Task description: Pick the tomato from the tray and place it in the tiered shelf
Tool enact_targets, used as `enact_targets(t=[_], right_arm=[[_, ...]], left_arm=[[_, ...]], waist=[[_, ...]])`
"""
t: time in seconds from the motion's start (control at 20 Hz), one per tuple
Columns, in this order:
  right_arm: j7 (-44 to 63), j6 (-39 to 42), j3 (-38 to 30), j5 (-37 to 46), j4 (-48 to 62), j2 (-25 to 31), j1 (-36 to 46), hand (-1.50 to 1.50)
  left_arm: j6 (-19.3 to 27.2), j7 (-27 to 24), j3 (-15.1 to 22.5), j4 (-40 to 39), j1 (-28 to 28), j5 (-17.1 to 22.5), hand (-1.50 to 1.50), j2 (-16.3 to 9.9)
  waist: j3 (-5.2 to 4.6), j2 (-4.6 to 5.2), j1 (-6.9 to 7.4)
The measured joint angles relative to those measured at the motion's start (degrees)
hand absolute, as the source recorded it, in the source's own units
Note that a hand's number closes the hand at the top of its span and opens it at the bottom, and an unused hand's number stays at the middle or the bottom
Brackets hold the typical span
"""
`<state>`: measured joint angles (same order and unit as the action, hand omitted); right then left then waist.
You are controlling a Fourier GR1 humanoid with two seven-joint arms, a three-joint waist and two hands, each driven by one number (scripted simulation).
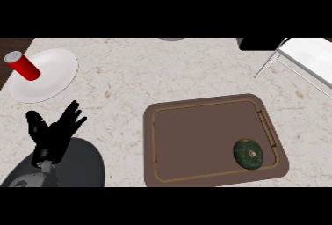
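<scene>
Left hand (52, 127) nearest, rising from the lower-left of the view on a grey forearm: black, fingers straight and spread, thumb out, grasping nothing, resting over the counter (149, 83) near its left edge. Right hand absent from the view. Outward and up from the left hand, toward the far-left corner of the counter, a white round plate (55, 77), smooth and matte; a red cylinder with a pale grey cap (23, 66) stands upright on the plate's left part. Counter surface is pale stone, speckled beige with faint veins. Well apart to the right, along the near edge, a brown tray (194, 127): rounded rectangle, raised rim, thin lighter inlay line inside the rim, a slim bar handle on its right wall. In the tray's near-right corner sits the one item it carries, a dark green mottled round thing (247, 153), slightly flattened, with a small pale stem spot on top; the task calls it a tomato, though colour and skin read more like a small squash. At the counter's far-right corner, part of the tiered shelf (304, 57): white flat panel, thin light metal struts, a black block beside it. Step in hand, as judged: none begun, the item untouched in the tray. Next move likely calls for the right hand to come in over the tray's near-right corner, curl round the item from above, lift it over the rim, then carry it up toward the shelf
</scene>
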<state>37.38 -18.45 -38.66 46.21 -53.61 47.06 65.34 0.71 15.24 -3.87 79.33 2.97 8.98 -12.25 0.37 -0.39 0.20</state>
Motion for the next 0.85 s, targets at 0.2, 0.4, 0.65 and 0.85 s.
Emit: enact_targets(t=[0.2, 0.4, 0.65, 0.85], right_arm=[[3.1, -2.0, -1.0, 1.6, -3.1, 3.3, -2.4, -1.5], [7.0, -3.5, -3.7, 1.9, -8.2, 5.6, -5.9, -1.5], [9.1, 1.0, -10.9, -3.0, -17.1, 8.5, -13.8, -1.5], [10.5, 8.1, -17.0, -8.5, -24.4, 10.1, -20.1, -1.5]], left_arm=[[0.2, 0.3, -0.1, 0.8, -0.5, -0.4, 0.0, -0.1], [-0.3, 0.1, -1.0, -0.1, -0.3, 0.0, 0.0, -0.6], [0.1, 0.7, -1.1, 1.0, -1.3, -0.2, 0.0, -0.3], [0.3, 0.9, -1.1, 1.7, -1.7, -0.1, 0.0, 0.3]], waist=[[-0.04, -0.12, -0.36], [-0.07, -0.22, -0.9], [-0.08, -0.44, -1.69], [-0.11, -0.45, -1.9]])
